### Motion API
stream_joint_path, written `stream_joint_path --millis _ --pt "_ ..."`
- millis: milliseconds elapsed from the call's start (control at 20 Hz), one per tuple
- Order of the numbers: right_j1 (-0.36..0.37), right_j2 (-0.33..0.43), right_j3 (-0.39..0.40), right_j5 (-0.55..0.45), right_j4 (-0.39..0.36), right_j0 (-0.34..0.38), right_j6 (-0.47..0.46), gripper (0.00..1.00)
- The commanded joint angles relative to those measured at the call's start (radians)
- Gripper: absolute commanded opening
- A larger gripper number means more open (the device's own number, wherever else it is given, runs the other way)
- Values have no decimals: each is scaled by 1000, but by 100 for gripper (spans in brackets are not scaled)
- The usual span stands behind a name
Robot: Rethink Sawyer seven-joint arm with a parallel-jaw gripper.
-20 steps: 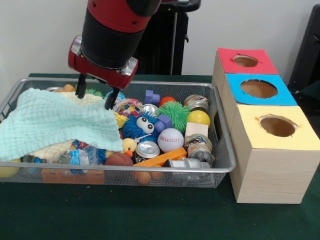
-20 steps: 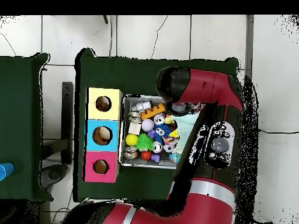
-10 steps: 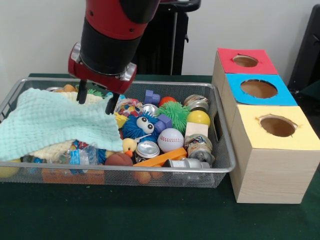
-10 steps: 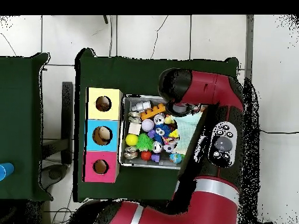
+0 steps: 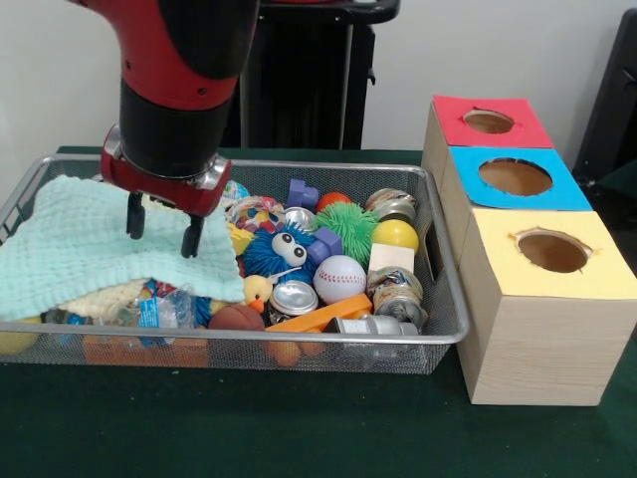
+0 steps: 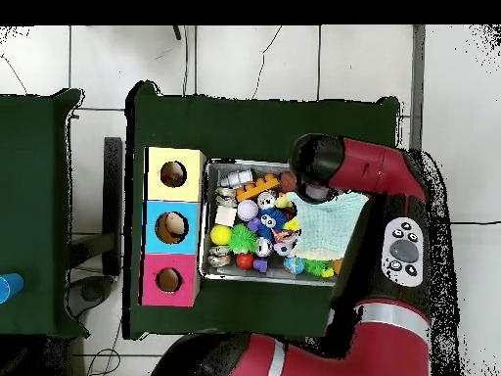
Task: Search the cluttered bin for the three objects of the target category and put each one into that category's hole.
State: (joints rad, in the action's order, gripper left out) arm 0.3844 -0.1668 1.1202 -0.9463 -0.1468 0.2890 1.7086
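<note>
hovering over the mint cloth [image 5: 90, 239], the gripper [image 5: 159, 231] seems spread apart and empty.

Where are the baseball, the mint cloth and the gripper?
baseball [image 5: 339, 278]: front view, centre of the ball.
mint cloth [image 5: 80, 244]: front view, middle of the fabric.
gripper [image 5: 159, 232]: front view, midway between fingertips.

Around the work area: tabletop, floor and stand

We see a dark green tabletop [image 5: 299, 428] against a pale wall [image 5: 50, 70], with a black stand [image 5: 328, 90] behind it. From above, we see white floor tiles [image 6: 245, 59], a second green table [image 6: 34, 196] alongside, and a blue object [image 6: 8, 287] at its edge.
</note>
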Motion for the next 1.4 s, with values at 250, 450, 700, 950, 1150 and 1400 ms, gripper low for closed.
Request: stream_joint_path --millis 250,450,700,950,1150,1400 --pt "18 144 254 87 -69 63 -164 100" --pt "36 153 304 94 -66 67 -137 100" --pt "26 158 330 149 -82 57 -88 100" --pt "0 166 326 178 -97 57 -62 100" --pt "2 167 336 185 -98 52 -44 100" --pt "-1 170 345 194 -92 51 -31 100"
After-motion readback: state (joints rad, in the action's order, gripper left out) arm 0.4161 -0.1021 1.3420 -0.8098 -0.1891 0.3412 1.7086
